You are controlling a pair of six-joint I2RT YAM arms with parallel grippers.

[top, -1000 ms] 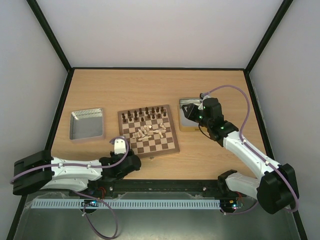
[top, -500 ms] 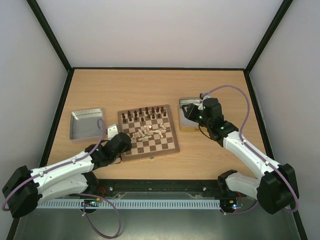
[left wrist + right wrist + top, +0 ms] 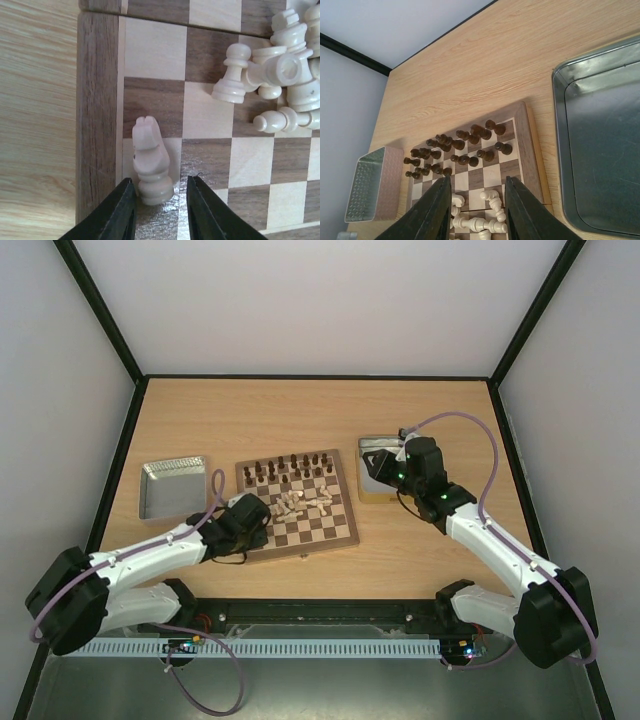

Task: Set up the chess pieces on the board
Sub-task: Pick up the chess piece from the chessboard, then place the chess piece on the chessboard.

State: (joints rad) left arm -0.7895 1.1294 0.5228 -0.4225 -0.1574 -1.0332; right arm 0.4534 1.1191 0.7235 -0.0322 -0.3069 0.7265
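The board (image 3: 347, 536) lies mid-table, with dark chessmen along its far rows. The pale chess pieces (image 3: 300, 502) lie in a heap at its middle. My left gripper (image 3: 254, 517) is over the board's near left part. In the left wrist view it (image 3: 160, 210) is open, and one pale knight (image 3: 150, 160) is between its fingertips, by the board's rim (image 3: 95, 125). The heap (image 3: 280, 75) is up and to the right. My right gripper (image 3: 380, 466) hovers over the right tin. It (image 3: 475, 210) is open and empty, high above the board (image 3: 532, 150).
A metal tin (image 3: 172, 488) stands left of the board and another (image 3: 372, 492) right of it, also in the right wrist view (image 3: 600, 150). Dark chessmen (image 3: 460, 150) fill the board's far rows. Black frame rails border the table.
My left arm has swung out from its folded pose by the base and reached forward to the board's near left part. The right arm has not moved.
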